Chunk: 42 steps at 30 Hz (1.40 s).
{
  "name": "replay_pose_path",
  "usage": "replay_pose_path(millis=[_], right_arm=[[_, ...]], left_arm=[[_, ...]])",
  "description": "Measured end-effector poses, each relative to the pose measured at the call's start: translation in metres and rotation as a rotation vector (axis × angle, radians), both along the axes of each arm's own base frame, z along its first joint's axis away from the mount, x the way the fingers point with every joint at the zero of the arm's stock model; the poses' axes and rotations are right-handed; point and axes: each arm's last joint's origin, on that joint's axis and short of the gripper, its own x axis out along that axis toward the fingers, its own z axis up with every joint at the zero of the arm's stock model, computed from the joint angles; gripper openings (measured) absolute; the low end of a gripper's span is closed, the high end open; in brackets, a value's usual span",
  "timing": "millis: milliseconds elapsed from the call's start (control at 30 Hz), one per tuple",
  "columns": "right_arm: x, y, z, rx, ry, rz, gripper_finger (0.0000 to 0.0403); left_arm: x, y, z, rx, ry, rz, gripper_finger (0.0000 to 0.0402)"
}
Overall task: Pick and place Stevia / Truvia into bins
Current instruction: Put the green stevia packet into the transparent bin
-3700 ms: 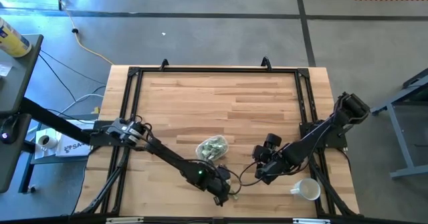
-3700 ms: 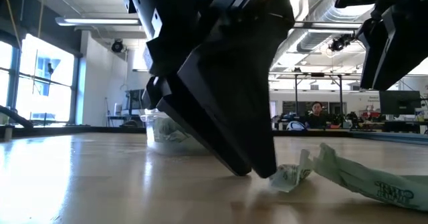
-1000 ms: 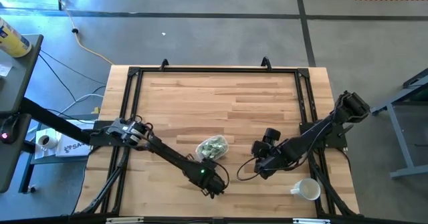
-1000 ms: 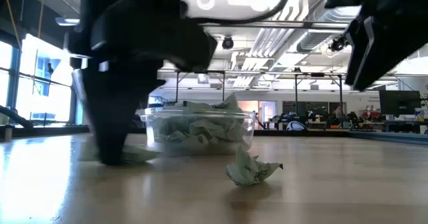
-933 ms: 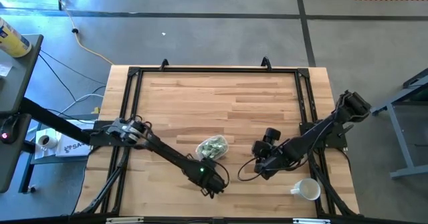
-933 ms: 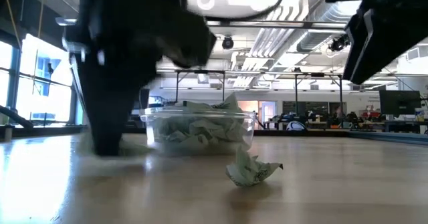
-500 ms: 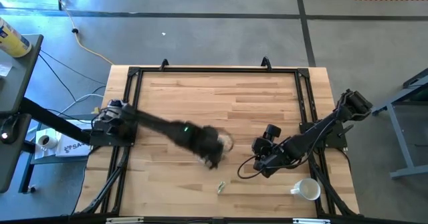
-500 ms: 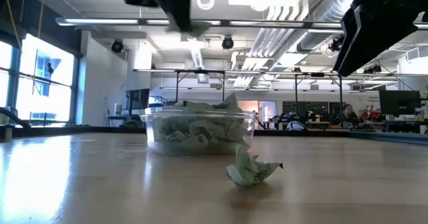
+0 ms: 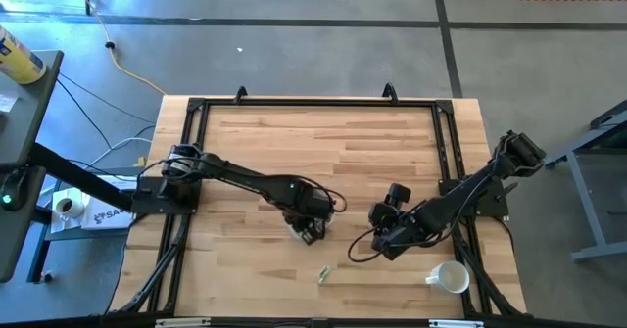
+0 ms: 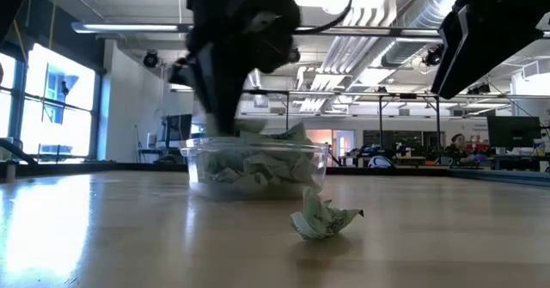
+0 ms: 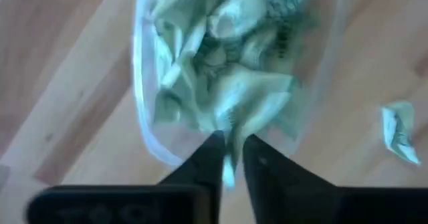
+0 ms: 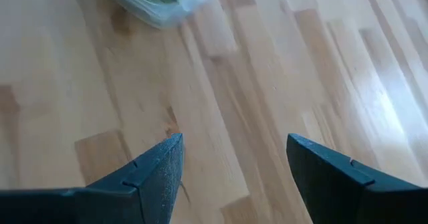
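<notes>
The left pincer (image 11: 230, 158) has swung from the bench's near edge to hang over the clear bin (image 9: 312, 213), fingers nearly closed on a pale green packet (image 11: 229, 174). One crumpled packet (image 9: 322, 273) lies on the bench (image 9: 343, 142) nearby; the right pincer (image 12: 231, 164) waits partly open, empty

A pale wooden counter (image 9: 333, 162) of long planks stands on a grey concrete floor (image 9: 294, 54), edged by a black metal frame (image 9: 313, 103). A yellow cable (image 9: 132, 73) trails across the floor toward the counter's left corner, where a dark side table (image 9: 24, 122) stands. Seen level across the counter, the room is a large open hall: tall bright windows (image 10: 47, 99) on the left, white ceiling ducts (image 10: 378, 21) and strip lights overhead (several lit), and distant desks with a person (image 10: 455, 146) seated beyond.
</notes>
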Motion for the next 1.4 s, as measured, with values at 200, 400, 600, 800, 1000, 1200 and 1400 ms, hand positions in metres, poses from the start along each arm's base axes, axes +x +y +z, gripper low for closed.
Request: replay_pose_path(millis=[200,400,600,800,1000,1200,1400], right_arm=[[0.016,0.014,-0.002,0.105,-0.013,0.252,0.0256],[0.046,0.024,-0.016,0.199,-0.067,0.486,0.0256],[0.076,0.038,-0.038,0.233,-0.176,0.769,0.0256],[0.101,0.048,-0.062,0.234,-0.199,0.891,0.0256],[0.132,0.051,-0.076,0.222,-0.153,0.9,0.0256],[0.141,0.048,-0.089,0.221,0.037,0.877,0.0256],[0.139,0.047,-0.094,0.208,0.083,0.916,0.0215]], left_arm=[[0.003,-0.004,0.024,0.027,-0.057,-0.024,0.017],[-0.014,-0.011,0.034,0.116,0.027,-0.024,0.0224],[-0.046,-0.021,0.058,0.244,0.094,0.002,0.0213],[-0.073,-0.034,0.09,0.267,0.0,0.096,0.0178],[-0.096,-0.048,0.112,0.284,-0.114,0.175,0.0157],[-0.119,-0.056,0.122,0.323,-0.114,0.238,0.0154],[-0.135,-0.057,0.126,0.347,-0.094,0.272,0.0154]])
